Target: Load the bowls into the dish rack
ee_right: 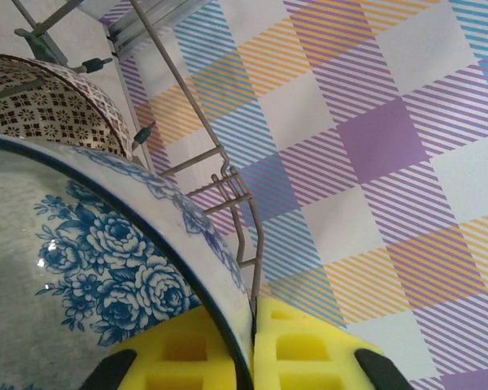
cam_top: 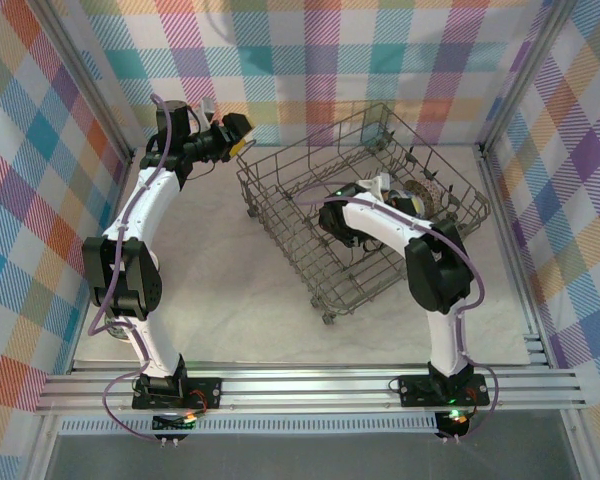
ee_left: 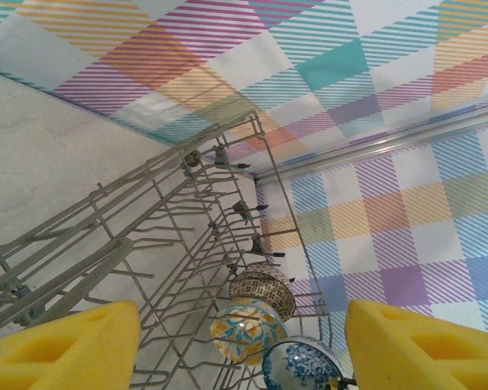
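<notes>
In the overhead view, the large grey wire dish rack (cam_top: 280,190) is sitting skewed in the centre right of the frame on the pale table (cam_top: 220,290). The left gripper (cam_top: 235,133) is hanging in the upper left, just off the rack's left corner, while the right gripper (cam_top: 400,203) is reaching inside the rack's right half, beside a small cluster of bowls (cam_top: 427,192). In the left wrist view, the left gripper (ee_left: 242,309) is showing its yellow fingers (ee_left: 65,345) spread wide at the two bottom corners, released and grasping nothing. Between them, low in the frame, three bowls are standing on edge among the rack's tines (ee_left: 187,244): a brown-patterned ceramic bowl (ee_left: 264,286), a floral orange-and-teal bowl (ee_left: 246,329) and a blue-and-white patterned bowl (ee_left: 301,367). In the right wrist view, the right gripper (ee_right: 248,353) is clenching its yellow pads (ee_right: 301,357) on the rim of the blue-and-white patterned bowl (ee_right: 89,276), which is filling the lower left. The brown-patterned ceramic bowl (ee_right: 57,106) is sitting just behind it at the upper left, with rack wire (ee_right: 237,203) running past.
</notes>
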Robot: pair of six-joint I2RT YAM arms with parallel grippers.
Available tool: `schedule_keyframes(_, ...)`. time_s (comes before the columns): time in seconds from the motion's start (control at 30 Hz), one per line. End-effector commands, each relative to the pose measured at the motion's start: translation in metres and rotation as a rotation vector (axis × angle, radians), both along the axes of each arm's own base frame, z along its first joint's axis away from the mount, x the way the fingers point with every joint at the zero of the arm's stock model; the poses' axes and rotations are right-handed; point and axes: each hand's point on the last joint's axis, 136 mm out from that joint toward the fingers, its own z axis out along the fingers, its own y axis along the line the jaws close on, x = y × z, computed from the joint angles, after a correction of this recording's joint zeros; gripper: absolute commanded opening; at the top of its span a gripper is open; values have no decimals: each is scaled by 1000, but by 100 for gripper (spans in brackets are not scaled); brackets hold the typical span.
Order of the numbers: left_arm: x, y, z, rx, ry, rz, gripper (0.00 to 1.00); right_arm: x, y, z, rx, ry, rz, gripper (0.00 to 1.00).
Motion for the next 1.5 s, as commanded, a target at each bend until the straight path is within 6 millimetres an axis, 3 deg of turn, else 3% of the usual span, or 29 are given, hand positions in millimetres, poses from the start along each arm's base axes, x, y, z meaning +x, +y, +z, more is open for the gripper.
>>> schedule_keyframes(0.0,-11,2,24,-14,-52,-11,68,5,3,24,-150,47,63,0)
schedule_keyframes(0.77,-8,1,22,-26,-54,-22,68,21,25,15,-206,76,107,0)
schedule_keyframes(1.47,-3,-2,21,-42,-51,-34,68,24,45,-7,-256,125,151,0)
